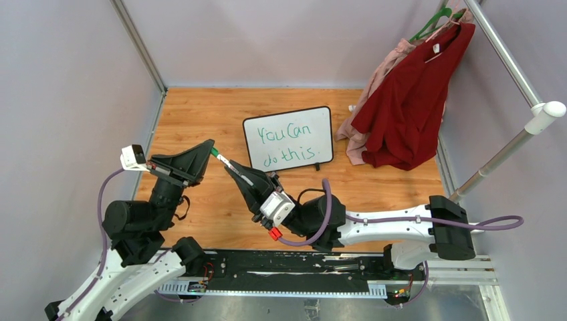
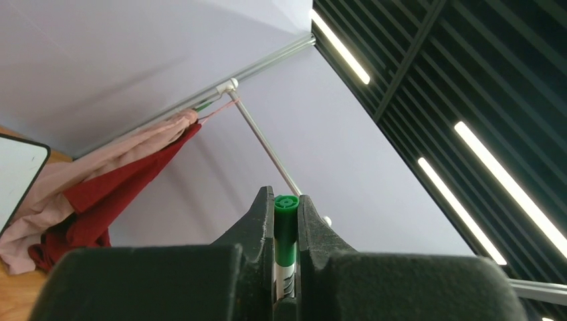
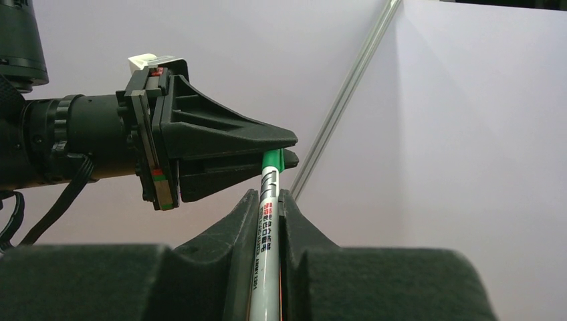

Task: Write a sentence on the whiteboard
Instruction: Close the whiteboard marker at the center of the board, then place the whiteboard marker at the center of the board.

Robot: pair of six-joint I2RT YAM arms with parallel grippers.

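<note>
Pale grey walls close in the wooden tabletop. On the left, the left gripper is clamped on the green end of a marker, and the right gripper pinches its white barrel. Just beyond them the whiteboard stands propped, with the sentence "You Can do this" in green. At far right, a red garment and a pink one hang from a metal rail.

Bright, even light came from long ceiling light strips overhead, shadows lay soft on the wooden table, the sentence on the whiteboard stayed sharp, and the nearest foreground of both wrist views blurred.
</note>
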